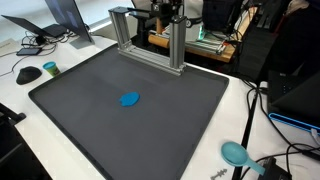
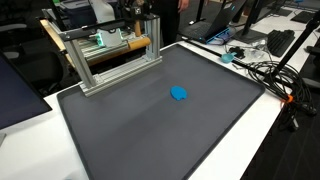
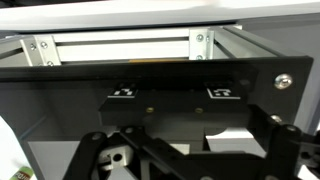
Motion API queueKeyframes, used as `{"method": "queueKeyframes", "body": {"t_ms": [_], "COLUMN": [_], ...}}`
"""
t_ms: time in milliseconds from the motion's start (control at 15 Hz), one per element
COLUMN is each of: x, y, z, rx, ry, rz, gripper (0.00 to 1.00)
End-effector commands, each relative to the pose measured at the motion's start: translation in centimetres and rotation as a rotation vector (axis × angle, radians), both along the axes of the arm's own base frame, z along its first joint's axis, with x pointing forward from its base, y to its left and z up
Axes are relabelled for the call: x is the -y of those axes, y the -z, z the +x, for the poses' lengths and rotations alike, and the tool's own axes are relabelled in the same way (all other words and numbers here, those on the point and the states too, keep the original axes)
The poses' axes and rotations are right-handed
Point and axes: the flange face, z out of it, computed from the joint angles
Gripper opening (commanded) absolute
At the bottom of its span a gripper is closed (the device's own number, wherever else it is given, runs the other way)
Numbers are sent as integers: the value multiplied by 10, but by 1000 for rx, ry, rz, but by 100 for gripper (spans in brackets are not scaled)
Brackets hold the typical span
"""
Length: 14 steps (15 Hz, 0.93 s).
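A small blue object point(image 1: 129, 99) point(image 2: 179, 93) lies alone near the middle of the dark grey mat point(image 1: 100, 135) point(image 2: 150, 140). My gripper point(image 3: 190, 165) is far from it, at the back of the mat by the aluminium frame point(image 1: 150, 45) point(image 2: 110, 62). In both exterior views the dark arm point(image 1: 170, 10) point(image 2: 140, 12) hangs just above that frame. The wrist view looks straight at the frame's rails point(image 3: 120, 45) and a black panel with two small markers. The black fingers point(image 3: 285, 150) stand wide apart at the bottom edge, and a black mount is between them.
A tan wooden roller hangs in the frame. A teal round object point(image 1: 235, 153) and cables point(image 2: 265, 70) sit on the white table beside the mat. A mouse point(image 1: 28, 73) and a laptop point(image 1: 65, 20) are off another edge.
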Motion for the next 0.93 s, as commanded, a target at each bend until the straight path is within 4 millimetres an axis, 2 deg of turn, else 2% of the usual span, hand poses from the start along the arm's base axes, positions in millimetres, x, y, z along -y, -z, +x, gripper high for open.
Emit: {"method": "queueKeyframes", "body": {"t_ms": [0,867], "x": [0,-6], "y": [3,4], "z": [2,0], "rx": [-4,-17], "ry": [-20,-45], "rz": [-75,-69], "gripper": [100,100]}}
